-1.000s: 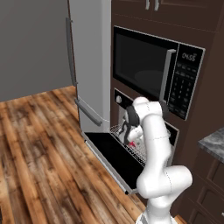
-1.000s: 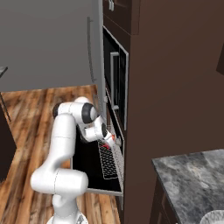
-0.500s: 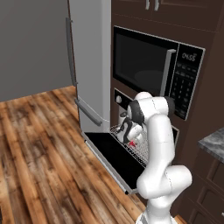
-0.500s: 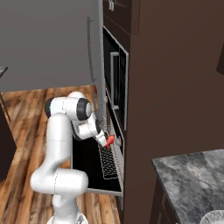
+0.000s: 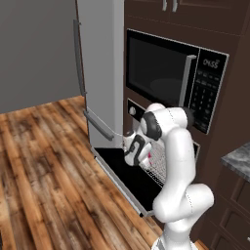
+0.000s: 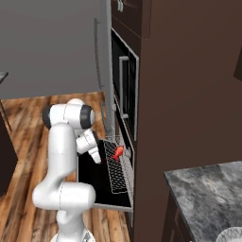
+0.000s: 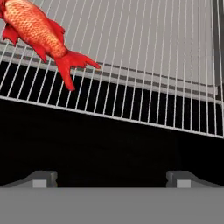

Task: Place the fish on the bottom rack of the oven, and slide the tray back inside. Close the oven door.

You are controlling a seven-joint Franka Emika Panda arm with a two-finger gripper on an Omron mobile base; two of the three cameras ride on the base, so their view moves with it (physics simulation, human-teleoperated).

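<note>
While the small red-orange fish (image 5: 147, 157) shows as a red fleck behind the dark two-finger gripper (image 5: 133, 152) in the left base view, it appears to lie on the silver wire-grid rack (image 5: 162, 166), which stands pulled out over the black drop-down oven door (image 5: 128, 177); the built-in black oven (image 5: 166, 139) with its round silver knob sits under the black microwave with keypad (image 5: 173, 78). From the right base view, the fish (image 6: 118, 151) rests near the rack's far end (image 6: 117, 168), toward its oven-side edge, and the gripper (image 6: 96, 155) hangs apart from it over the open door (image 6: 105, 182). Seen from the hand view, the fish (image 7: 38, 33) lies flat on the wires at the rack's upper left corner, clear of the front rail (image 7: 131, 118), and the two fingertips (image 7: 41, 179) stand wide apart with nothing between them. Placing looks done, so the step in hand is likely the push: I would bring the fingers squarely against the front rail near its middle, away from the fish's tail, and press straight along the runners, level and slow, so the rack does not jam or shake the fish off the edge.
</note>
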